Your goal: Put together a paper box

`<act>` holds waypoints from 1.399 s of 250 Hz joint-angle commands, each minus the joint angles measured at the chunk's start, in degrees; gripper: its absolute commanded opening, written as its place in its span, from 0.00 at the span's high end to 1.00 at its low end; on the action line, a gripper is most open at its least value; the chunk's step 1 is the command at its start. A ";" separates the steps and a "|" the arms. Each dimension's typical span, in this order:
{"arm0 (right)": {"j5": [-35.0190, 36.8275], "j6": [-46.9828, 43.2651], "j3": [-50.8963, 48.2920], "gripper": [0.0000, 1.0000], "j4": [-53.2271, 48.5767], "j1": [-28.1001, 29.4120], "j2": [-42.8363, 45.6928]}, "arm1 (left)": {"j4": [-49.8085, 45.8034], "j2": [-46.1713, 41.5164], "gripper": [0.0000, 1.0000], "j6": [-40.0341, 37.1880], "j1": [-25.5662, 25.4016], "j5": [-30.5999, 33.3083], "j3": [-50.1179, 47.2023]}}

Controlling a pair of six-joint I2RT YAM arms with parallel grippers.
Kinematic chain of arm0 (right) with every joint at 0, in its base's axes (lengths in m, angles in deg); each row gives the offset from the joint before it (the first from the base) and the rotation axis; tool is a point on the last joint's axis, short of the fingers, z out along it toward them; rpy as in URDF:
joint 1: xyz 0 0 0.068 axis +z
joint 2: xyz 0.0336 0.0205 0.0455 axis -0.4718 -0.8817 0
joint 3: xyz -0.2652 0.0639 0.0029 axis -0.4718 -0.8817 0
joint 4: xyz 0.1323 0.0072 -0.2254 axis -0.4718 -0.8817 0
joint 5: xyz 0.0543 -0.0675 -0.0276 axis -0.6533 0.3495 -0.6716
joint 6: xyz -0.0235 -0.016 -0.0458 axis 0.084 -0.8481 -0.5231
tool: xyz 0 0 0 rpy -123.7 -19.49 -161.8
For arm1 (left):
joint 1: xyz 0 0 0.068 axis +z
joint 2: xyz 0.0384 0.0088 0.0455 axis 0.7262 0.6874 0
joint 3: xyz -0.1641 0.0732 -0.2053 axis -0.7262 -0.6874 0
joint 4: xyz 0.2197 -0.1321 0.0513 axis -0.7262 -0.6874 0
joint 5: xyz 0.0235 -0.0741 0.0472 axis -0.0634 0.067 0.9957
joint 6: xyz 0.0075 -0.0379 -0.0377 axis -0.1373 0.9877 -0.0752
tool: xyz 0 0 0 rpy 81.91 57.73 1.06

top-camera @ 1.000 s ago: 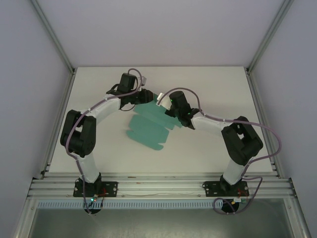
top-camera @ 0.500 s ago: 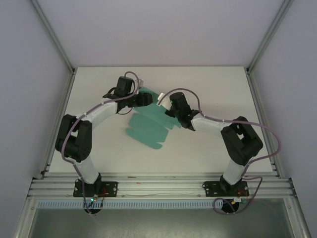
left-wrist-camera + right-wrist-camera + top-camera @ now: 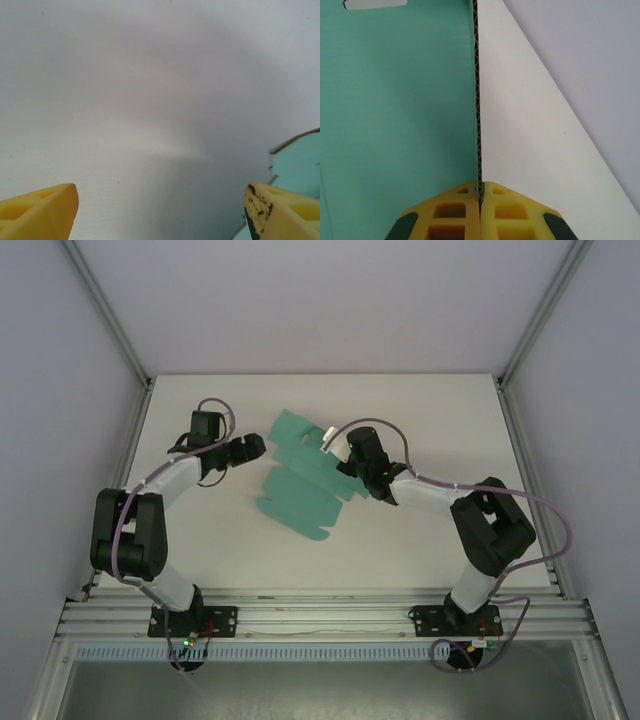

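The paper box is a flat teal die-cut sheet with flaps, held up over the white table. My right gripper is shut on its right edge. In the right wrist view the yellow fingertips pinch the thin card edge, right gripper, with the teal face to the left. My left gripper hovers open just left of the sheet, touching nothing. In the left wrist view its yellow fingers stand wide apart, left gripper, and a teal corner shows at the right.
Grey walls and aluminium frame posts close in the table on the left, right and back. A rail with both arm bases runs along the near edge. Bare tabletop lies in front of the sheet.
My left gripper opened, let go of the sheet's far flap and drew back to the left. The flap now lies flatter. The right gripper kept its hold.
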 commanded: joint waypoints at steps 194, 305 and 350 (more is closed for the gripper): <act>-8.37 6.96 -1.03 1.00 2.11 -0.36 4.46 | 21.91 8.01 0.26 -2.69 -3.49 -26.43 -3.65; -12.37 9.52 -2.86 1.00 3.62 -1.34 7.07 | 29.71 8.99 0.65 1.30 -3.86 -30.77 -5.44; -12.69 9.19 -2.71 1.00 2.76 -1.69 7.52 | 30.14 9.03 0.78 1.32 -3.87 -31.42 -5.47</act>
